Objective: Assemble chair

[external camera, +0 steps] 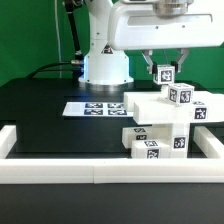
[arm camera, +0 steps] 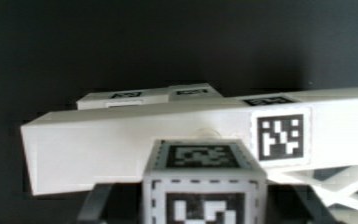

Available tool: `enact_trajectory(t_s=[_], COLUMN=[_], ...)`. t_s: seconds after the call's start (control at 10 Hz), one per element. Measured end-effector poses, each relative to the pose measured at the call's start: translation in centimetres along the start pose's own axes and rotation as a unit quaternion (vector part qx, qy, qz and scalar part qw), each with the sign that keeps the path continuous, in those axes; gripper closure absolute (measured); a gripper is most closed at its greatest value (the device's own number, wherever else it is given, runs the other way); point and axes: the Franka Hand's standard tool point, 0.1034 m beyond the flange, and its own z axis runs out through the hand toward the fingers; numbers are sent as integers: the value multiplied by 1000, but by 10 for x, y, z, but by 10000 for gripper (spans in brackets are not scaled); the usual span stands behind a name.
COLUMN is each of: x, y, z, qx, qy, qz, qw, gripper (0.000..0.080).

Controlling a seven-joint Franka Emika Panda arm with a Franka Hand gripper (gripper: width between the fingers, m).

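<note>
While the gripper [external camera: 165,66] hangs at the upper right of the exterior frame, its two fingers are clamped on a small tagged white post [external camera: 164,73] of the chair [external camera: 165,120]. That post stands above a long white block [external camera: 172,106] at centre right. Lower chair parts [external camera: 153,143] stack beneath, just behind the white border rail [external camera: 60,170]. Further back, the marker board [external camera: 95,108] lies flat on the black table [external camera: 40,115]. From the wrist, the post [arm camera: 202,180] stands in front of the long block [arm camera: 176,135].

No readable words, brands or numbers: only square black-and-white marker tags, coded patterns not legible as text, on the white chair [external camera: 165,120] parts and on the flat marker board [external camera: 97,108] lying on the black table [external camera: 40,115].
</note>
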Motion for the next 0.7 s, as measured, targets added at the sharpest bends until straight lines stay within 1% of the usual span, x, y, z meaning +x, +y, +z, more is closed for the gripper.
enact_trajectory(t_s=[0.1, 0.5, 0.7], x=[-1, 0, -2], y=[0, -4, -4], z=[4, 4, 6], qx=[-1, -2, -2], qy=[-3, 1, -1], qz=[0, 3, 3], qw=[1000, 1000, 1000], gripper=[512, 512, 512])
